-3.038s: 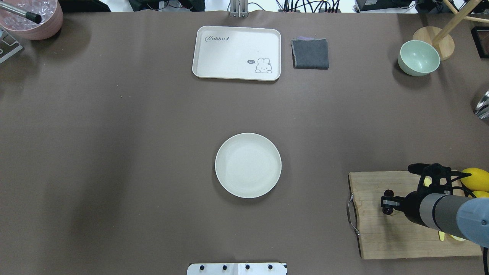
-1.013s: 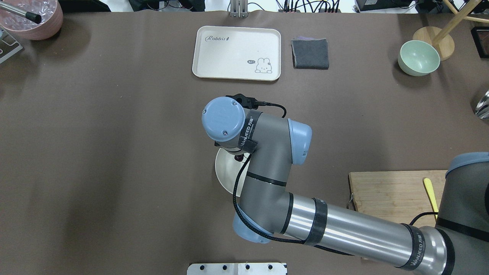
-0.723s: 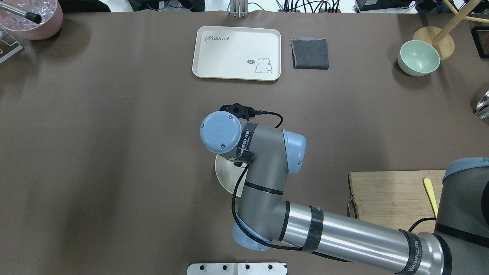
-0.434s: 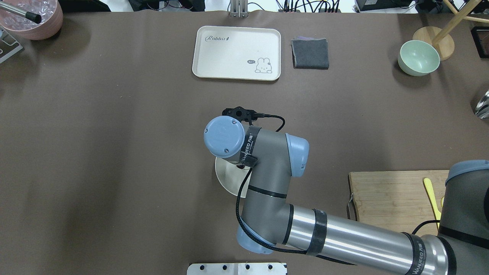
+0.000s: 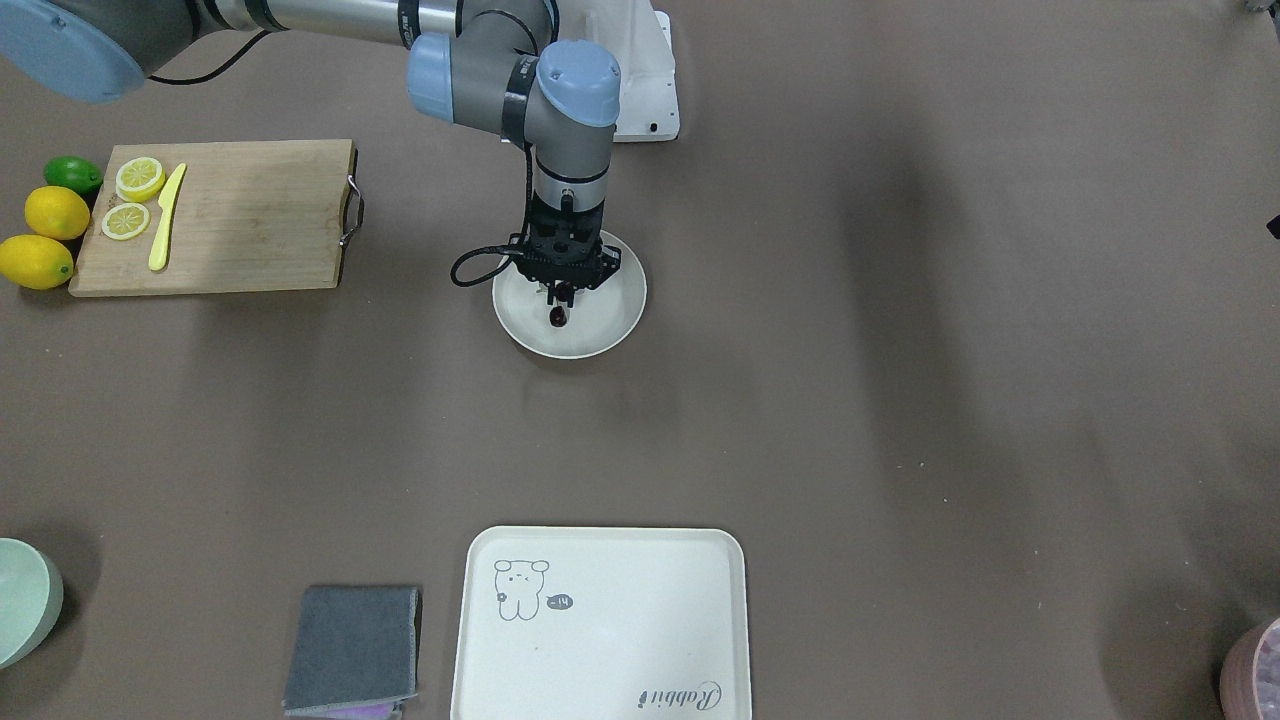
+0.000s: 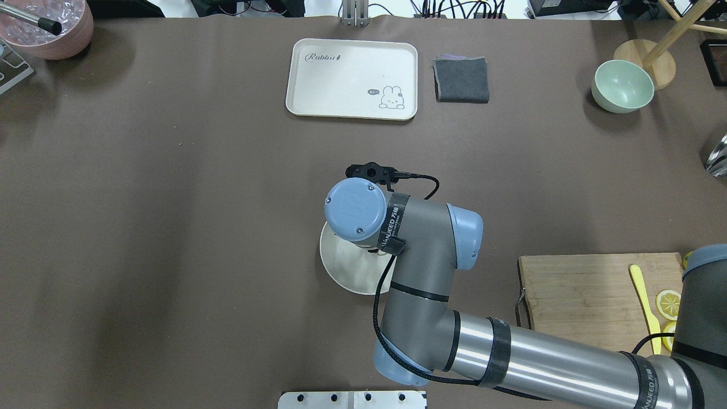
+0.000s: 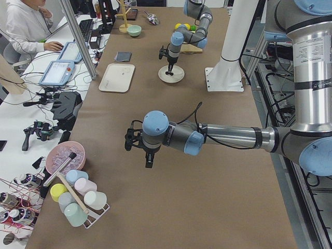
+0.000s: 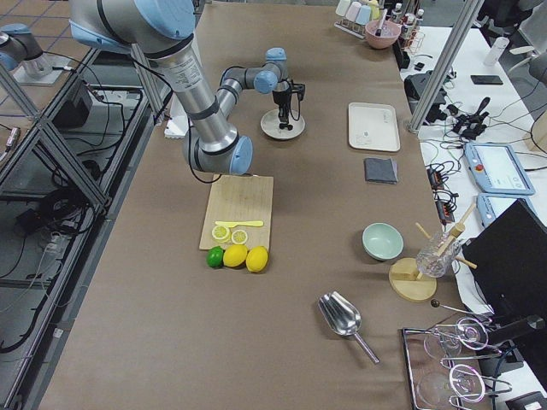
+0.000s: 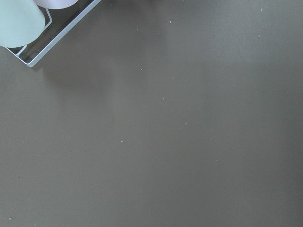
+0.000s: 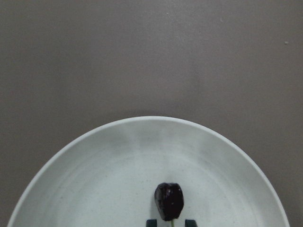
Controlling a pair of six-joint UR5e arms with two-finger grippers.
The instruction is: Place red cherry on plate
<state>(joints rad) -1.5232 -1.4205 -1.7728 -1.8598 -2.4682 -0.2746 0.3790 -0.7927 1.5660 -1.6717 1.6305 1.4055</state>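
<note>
The cream-white plate (image 5: 612, 312) sits mid-table, and my right gripper (image 5: 560, 293) points straight down over it. The red cherry (image 5: 558, 317) rests on the plate just below the fingertips, a dark maroon ball on a thin stem. In the right wrist view the red cherry (image 10: 169, 201) shows on the plate (image 10: 118, 179), its stem running up between the tips of my right gripper (image 10: 170, 222), which is opening. In the overhead view the arm covers most of the plate (image 6: 341, 267) and hides the cherry. My left gripper (image 7: 149, 162) hovers over bare table far from the plate; I cannot tell its state.
A wooden cutting board (image 5: 230, 215) with a yellow knife (image 5: 165, 215) and lemon slices lies beside lemons (image 5: 58, 212) and a lime. Along the far edge stand a rabbit tray (image 5: 600, 625), a grey cloth (image 5: 350, 645) and a green bowl (image 6: 623, 85). A cup rack (image 7: 78, 202) stands near my left arm.
My right arm carried the cherry from the cutting board to over the plate. In the last second its wrist shifted slightly right above the plate.
</note>
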